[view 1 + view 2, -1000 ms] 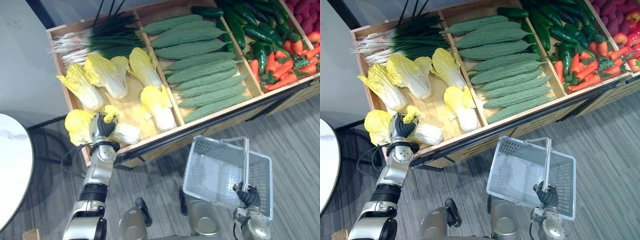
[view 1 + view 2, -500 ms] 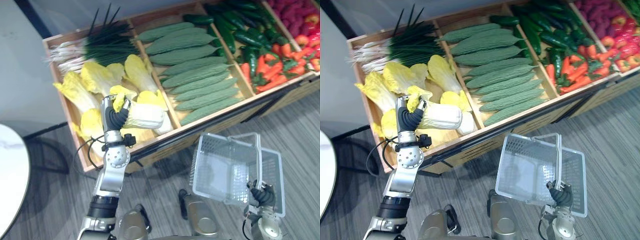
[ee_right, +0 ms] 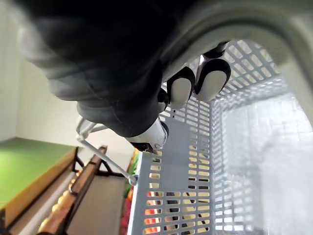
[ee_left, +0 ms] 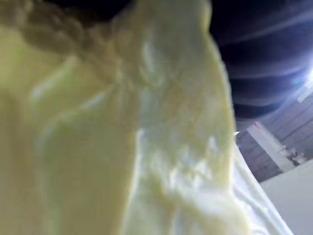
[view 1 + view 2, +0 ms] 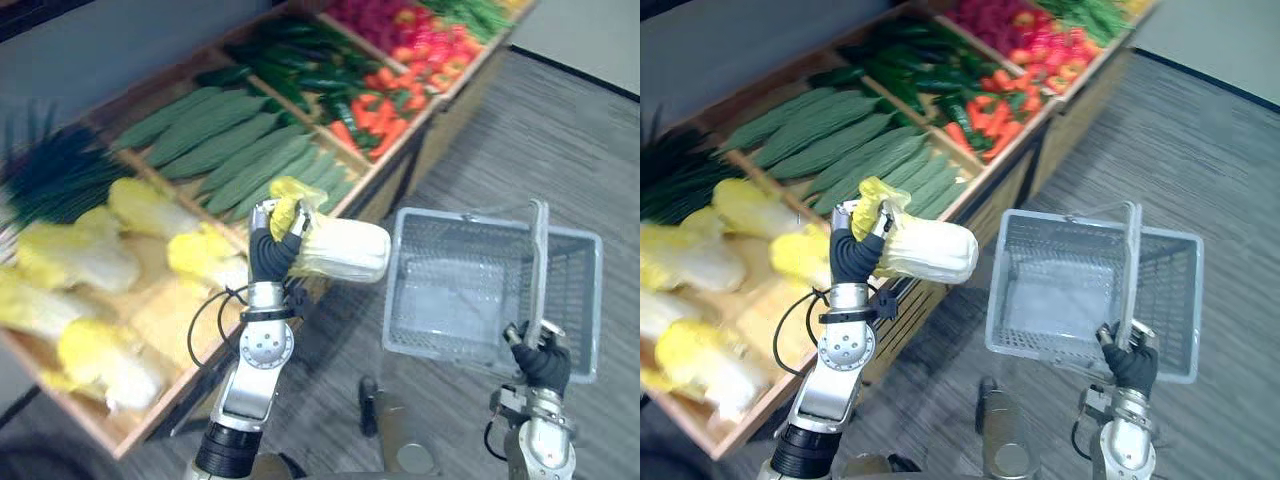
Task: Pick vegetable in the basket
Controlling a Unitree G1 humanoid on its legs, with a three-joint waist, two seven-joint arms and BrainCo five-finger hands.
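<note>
Out past the front edge of the wooden stall (image 5: 160,305), the left hand (image 5: 268,255) stands on an upright forearm, fingers curled round the leafy end of a pale cabbage (image 5: 340,250). The cabbage lies sideways in the air, stem just beside the wire basket (image 5: 455,300), seemingly ready to go in. The right hand (image 5: 540,362) is clenched round the basket's handle (image 5: 538,270) from below, presenting its open mouth.

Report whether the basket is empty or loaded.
Empty. The basket shows a bare mesh floor; the cabbage is outside it, in the left hand.
</note>
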